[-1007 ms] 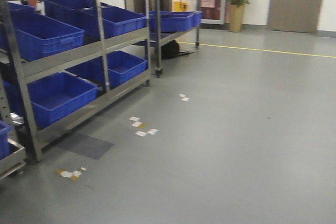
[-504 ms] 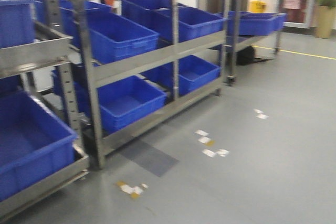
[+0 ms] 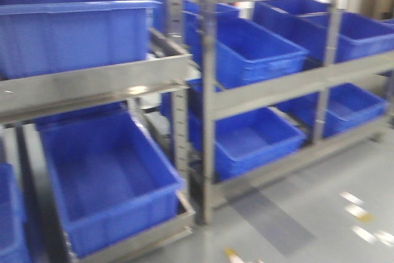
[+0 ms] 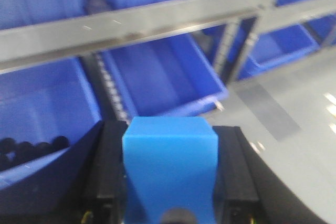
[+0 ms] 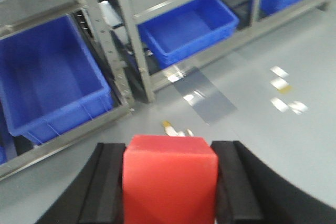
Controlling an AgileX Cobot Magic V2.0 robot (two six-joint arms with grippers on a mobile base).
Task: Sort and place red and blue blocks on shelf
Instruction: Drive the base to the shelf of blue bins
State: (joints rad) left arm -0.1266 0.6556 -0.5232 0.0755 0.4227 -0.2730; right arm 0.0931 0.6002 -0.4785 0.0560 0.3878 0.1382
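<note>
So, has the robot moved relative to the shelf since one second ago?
Yes: toward it and leftward; the shelf fills the front view, floor marks slid right.

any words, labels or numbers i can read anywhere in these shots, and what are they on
No text can be read in any view.
Blue bins: no label or print shows on their faces.
Shelf: bare metal rail, no tag.
Blue block in the left gripper, red block in the right gripper: plain faces.
Floor tape patches: blank as far as the blur allows.

Front view close on shelf [image 3: 92, 87]; wrists share it.
</note>
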